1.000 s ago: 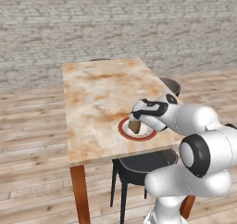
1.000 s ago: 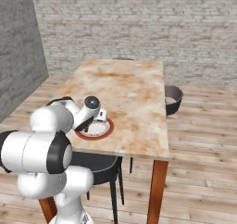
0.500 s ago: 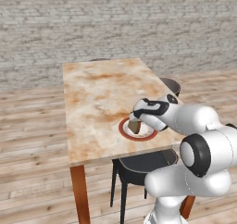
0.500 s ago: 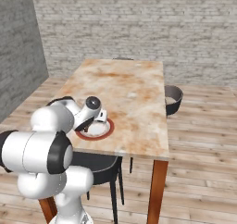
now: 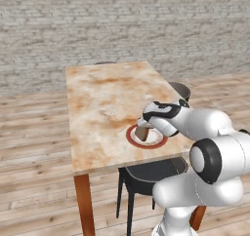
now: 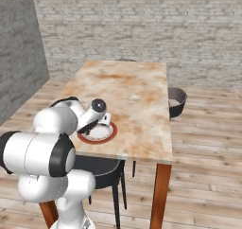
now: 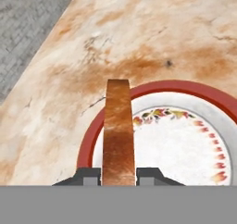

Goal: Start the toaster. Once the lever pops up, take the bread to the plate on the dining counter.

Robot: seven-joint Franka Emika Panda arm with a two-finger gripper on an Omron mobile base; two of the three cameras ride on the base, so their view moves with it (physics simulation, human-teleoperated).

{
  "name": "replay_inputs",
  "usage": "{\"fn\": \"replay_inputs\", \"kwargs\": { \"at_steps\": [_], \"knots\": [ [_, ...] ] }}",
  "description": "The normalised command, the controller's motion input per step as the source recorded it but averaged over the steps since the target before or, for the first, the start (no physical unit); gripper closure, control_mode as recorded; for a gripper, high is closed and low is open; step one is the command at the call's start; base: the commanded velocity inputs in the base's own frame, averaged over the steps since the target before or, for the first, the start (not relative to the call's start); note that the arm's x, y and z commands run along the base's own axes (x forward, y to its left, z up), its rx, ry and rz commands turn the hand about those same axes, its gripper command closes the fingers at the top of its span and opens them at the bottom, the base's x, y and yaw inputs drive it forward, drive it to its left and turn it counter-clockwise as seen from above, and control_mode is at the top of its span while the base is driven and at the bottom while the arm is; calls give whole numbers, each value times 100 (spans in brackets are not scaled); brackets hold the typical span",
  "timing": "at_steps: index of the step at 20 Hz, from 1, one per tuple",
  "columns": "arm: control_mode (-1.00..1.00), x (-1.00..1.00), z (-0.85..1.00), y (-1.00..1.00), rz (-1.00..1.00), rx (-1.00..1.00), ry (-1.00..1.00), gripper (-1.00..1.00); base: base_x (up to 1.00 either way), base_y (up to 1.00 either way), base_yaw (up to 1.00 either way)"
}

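One small slice of brown-crusted bread [image 7: 119, 133] stands on edge between the two dark finger tips of the robot's gripper [image 7: 119, 176], which is clenched on it, the jaws pressed to the slice's two faces with no gap showing. In the hand view the slice sits over the near-left part of the round white plate with a red rim [image 7: 185, 149], its far end reaching across the rim; whether its lower edge already touches the plate cannot be told from this view alone. In the left base view the bread [image 5: 142, 133] stands under the gripper [image 5: 145, 127], its lower edge on the plate [image 5: 154, 142]. That plate lies near the robot-side edge of the long dining counter with a beige, rust-stained marble top [image 5: 107, 103] and a reddish-brown wooden leg. A dark stool stands under the counter on the plate's side. By this reading the carrying is done and the step in hand is the delivery itself. The next move appears to call for parting the fingers and lifting clear. Since the slice is upright, it may topple as it is let go, and should fall inside the rim.
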Motion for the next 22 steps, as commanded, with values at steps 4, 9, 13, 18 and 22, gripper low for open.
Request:
{"fn": "replay_inputs", "kwargs": {
  "at_steps": [4,9,13,18,22],
  "knots": [
    [-100,0,-16,-18,0,0,0,100,0,0,0],
    [-100,0,-19,-10,0,0,0,100,0,0,0],
    [-100,0,-11,-2,0,0,0,100,0,0,0],
    [-100,-3,-11,0,0,0,2,100,0,0,0],
    [-100,-10,-8,0,0,0,4,100,0,0,0]
  ]
}}
